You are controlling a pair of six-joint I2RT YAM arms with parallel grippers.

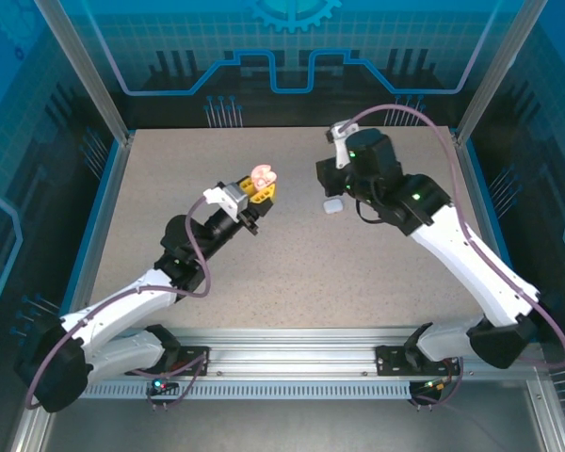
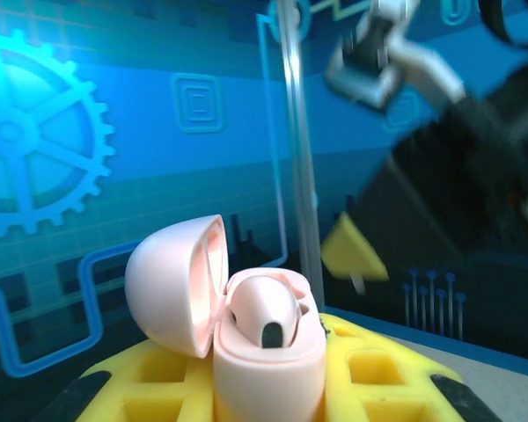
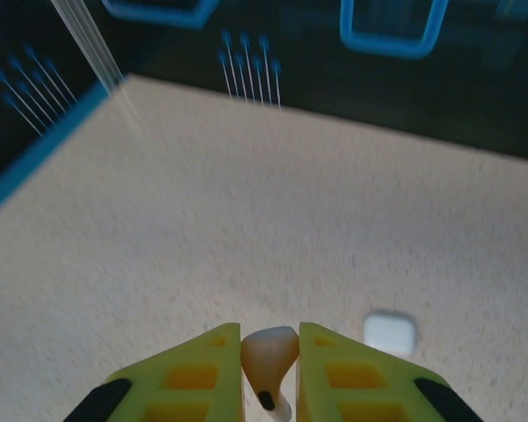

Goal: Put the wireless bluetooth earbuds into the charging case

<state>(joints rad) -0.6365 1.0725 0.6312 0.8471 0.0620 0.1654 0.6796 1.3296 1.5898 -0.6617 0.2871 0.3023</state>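
Note:
My left gripper (image 1: 260,189) is shut on the pink round case (image 2: 264,352), held up with its lid (image 2: 172,294) swung open to the left. One pinkish earbud (image 2: 266,315) sits in the case's left socket. From above the same case (image 1: 263,176) shows between the yellow fingers. My right gripper (image 3: 270,374) is shut on a second pinkish earbud (image 3: 269,356), stem pointing down, above the table. That right gripper (image 1: 331,175) hangs to the right of the case, apart from it.
The white rounded-square case (image 1: 332,205) lies closed on the speckled table (image 1: 292,273), just below the right gripper; the right wrist view has this white case (image 3: 389,332) too. Blue walls and metal posts ring the table.

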